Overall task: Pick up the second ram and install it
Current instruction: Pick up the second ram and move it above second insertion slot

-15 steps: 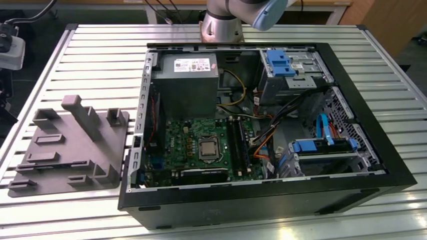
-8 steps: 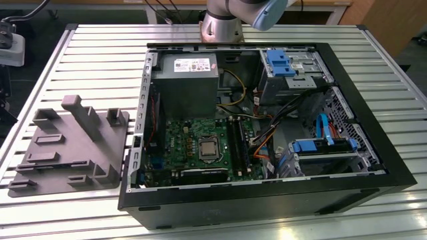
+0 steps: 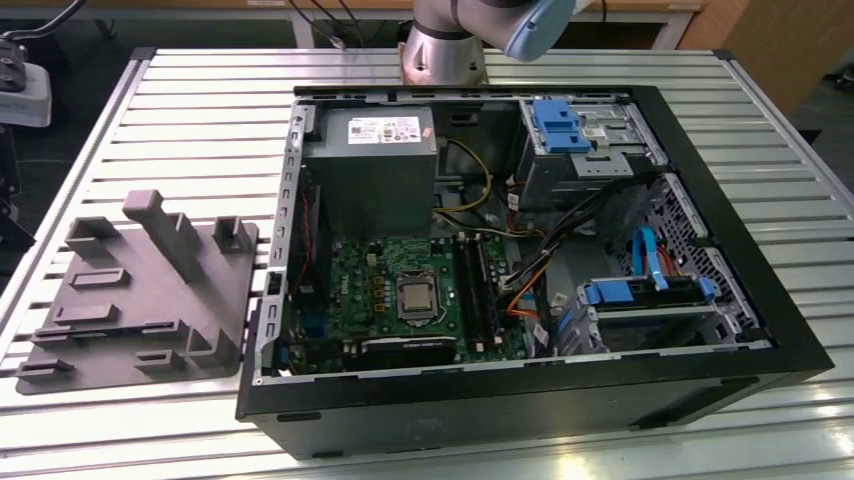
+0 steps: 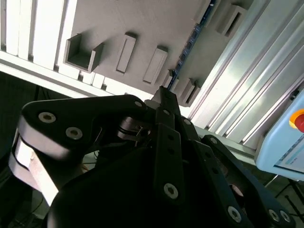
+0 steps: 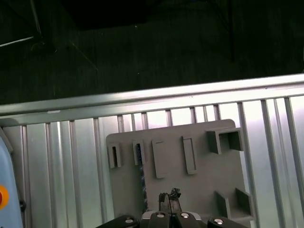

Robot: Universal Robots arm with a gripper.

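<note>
A table of ribbed aluminium slats [image 3: 174, 110] spans the exterior view, its grooves running across the width. Overhead light glares off the slats in both wrist views [image 5: 156, 116] [image 4: 38, 28]. Past the table's edge lies a dark floor [image 5: 142, 52]. Behind it stands a wooden-topped bench [image 3: 627, 6], and a brown wooden panel [image 3: 787, 50] rises at the exterior view's right.

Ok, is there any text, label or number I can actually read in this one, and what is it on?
No text here can be read.
The sticker on the power supply: there is print, but it is too small to read.
The processor: any lid markings are too small to read.
The pendant in the second wrist view: its screen content is unreadable.
The moulded tray: no markings are visible.
</note>
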